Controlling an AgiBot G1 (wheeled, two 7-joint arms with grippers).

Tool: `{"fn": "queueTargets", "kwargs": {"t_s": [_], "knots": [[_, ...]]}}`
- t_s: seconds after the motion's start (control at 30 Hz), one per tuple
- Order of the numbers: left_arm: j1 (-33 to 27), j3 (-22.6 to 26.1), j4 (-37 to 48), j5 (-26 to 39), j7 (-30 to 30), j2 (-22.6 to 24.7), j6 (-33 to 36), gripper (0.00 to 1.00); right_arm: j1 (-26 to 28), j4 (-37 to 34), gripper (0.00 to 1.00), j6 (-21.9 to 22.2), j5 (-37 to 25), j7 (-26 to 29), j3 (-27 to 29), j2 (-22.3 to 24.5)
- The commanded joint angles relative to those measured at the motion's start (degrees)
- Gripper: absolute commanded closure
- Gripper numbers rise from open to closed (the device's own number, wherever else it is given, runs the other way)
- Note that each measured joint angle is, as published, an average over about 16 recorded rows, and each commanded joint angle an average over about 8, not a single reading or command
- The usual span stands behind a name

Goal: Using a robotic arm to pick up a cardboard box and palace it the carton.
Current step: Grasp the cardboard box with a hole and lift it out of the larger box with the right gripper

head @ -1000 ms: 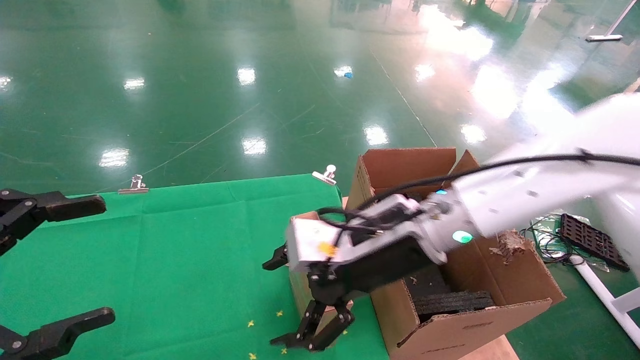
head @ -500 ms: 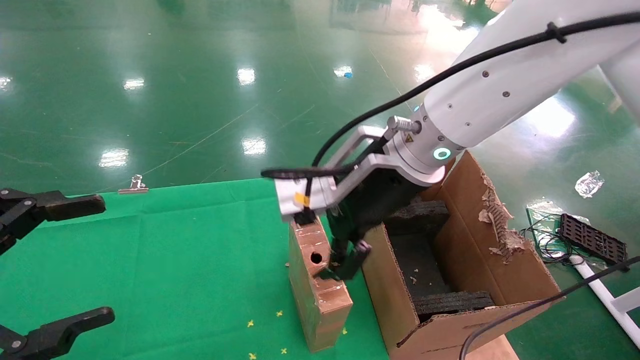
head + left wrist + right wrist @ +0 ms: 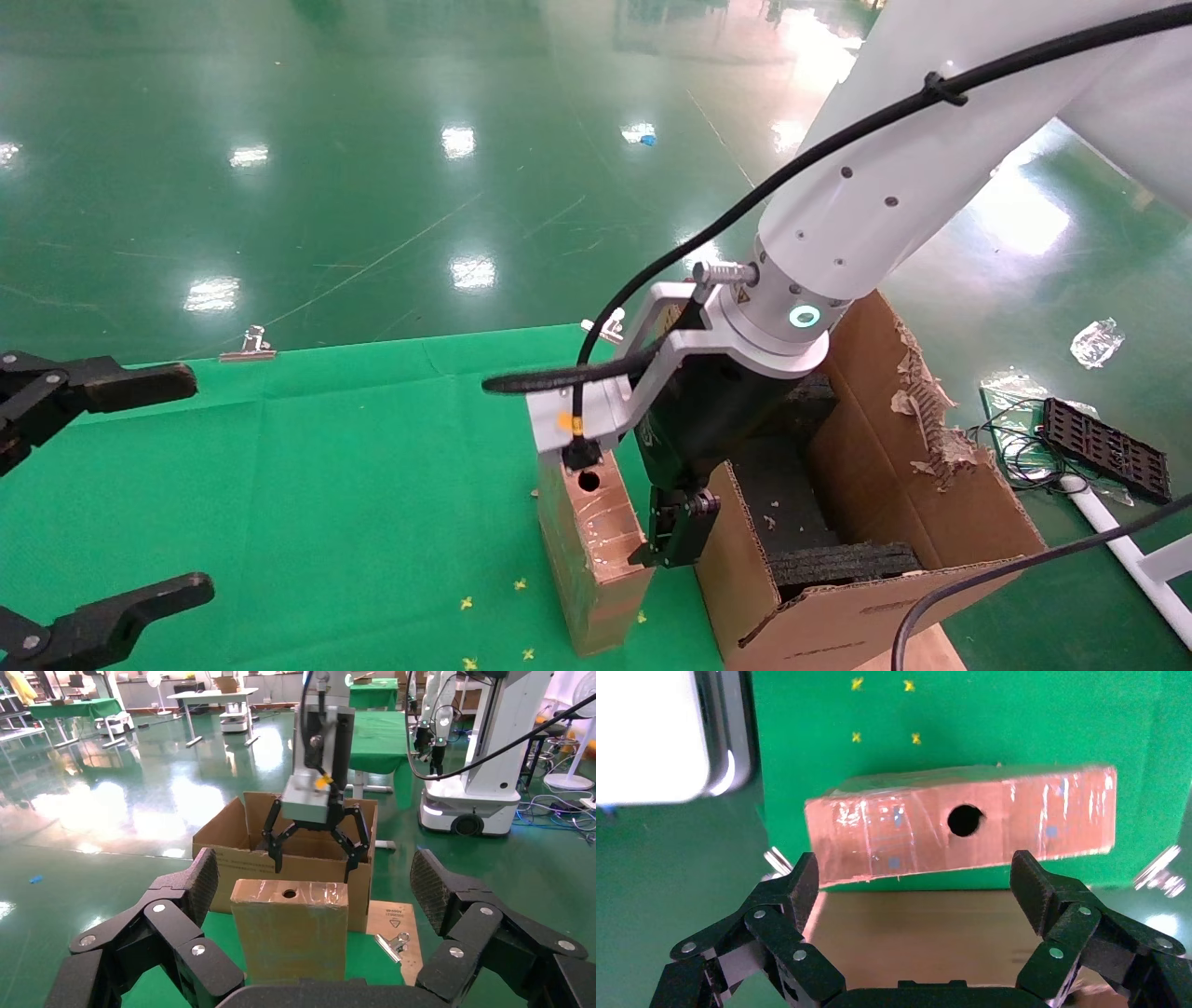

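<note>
The small taped cardboard box (image 3: 596, 550) stands upright on the green cloth, round hole in its top face, right beside the carton (image 3: 931, 531), whose inside shows black foam. The white robotic arm (image 3: 866, 196) comes down from the upper right. Its right gripper (image 3: 672, 527) is open and empty, hanging in the gap between box and carton, just beside the box's top edge. From the right wrist, the box (image 3: 961, 829) lies just beyond the open right gripper (image 3: 916, 878). My left gripper (image 3: 200, 482) is open at the table's left. Its view shows the box (image 3: 289, 934) and the right gripper (image 3: 313, 850).
Green cloth (image 3: 354, 485) covers the table, held by metal clips (image 3: 249, 345) at its far edge. Small yellow marks (image 3: 494, 596) lie near the box. A black tray with cables (image 3: 1103, 447) lies on the floor right of the carton.
The right arm has turned its gripper to point almost straight down. Its gripper has moved sideways to between the box and the carton. The left arm has not moved.
</note>
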Motion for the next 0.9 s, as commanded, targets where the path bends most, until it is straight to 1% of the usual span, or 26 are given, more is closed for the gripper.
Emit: {"fn": "queueTargets", "kwargs": {"t_s": [0.03, 0.13, 0.23, 0.3, 0.37, 0.53, 0.8, 0.83, 0.87, 0.9], "knots": [[0.0, 0.0, 0.0, 0.0, 0.0, 0.0, 0.0, 0.0, 0.4, -0.6, 0.0, 0.1, 0.0, 1.5, -0.6, -0.1], [0.0, 0.0, 0.0, 0.0, 0.0, 0.0, 0.0, 0.0, 0.5, -6.8, 0.0, -0.3, 1.3, 6.9, -1.9, -1.6], [0.0, 0.0, 0.0, 0.0, 0.0, 0.0, 0.0, 0.0, -0.1, -14.3, 0.0, -0.7, 4.0, 12.0, -3.2, -3.2], [0.0, 0.0, 0.0, 0.0, 0.0, 0.0, 0.0, 0.0, -0.7, -19.4, 0.0, -0.7, 6.3, 14.7, -3.8, -4.1], [0.0, 0.0, 0.0, 0.0, 0.0, 0.0, 0.0, 0.0, -1.5, -23.5, 0.0, -0.7, 8.3, 16.2, -4.2, -4.9], [0.0, 0.1, 0.0, 0.0, 0.0, 0.0, 0.0, 0.0, -3.1, -30.9, 0.0, -0.7, 11.6, 17.3, -5.4, -7.0], [0.0, 0.1, 0.0, -0.1, 0.1, 0.0, 0.0, 0.0, -4.6, -37.0, 0.01, -0.6, 12.3, 16.3, -8.3, -10.8], [0.0, 0.1, 0.0, -0.1, 0.1, 0.0, 0.0, 0.0, -4.6, -37.4, 0.08, -0.6, 12.3, 16.0, -8.7, -11.2], [0.0, 0.1, 0.0, -0.1, 0.1, 0.0, 0.0, 0.0, -4.7, -37.8, 0.18, -0.6, 12.2, 15.7, -9.1, -11.5], [0.0, 0.1, 0.0, -0.1, 0.1, 0.0, 0.0, 0.01, -4.7, -38.1, 0.3, -0.6, 12.2, 15.4, -9.4, -11.8]]}}
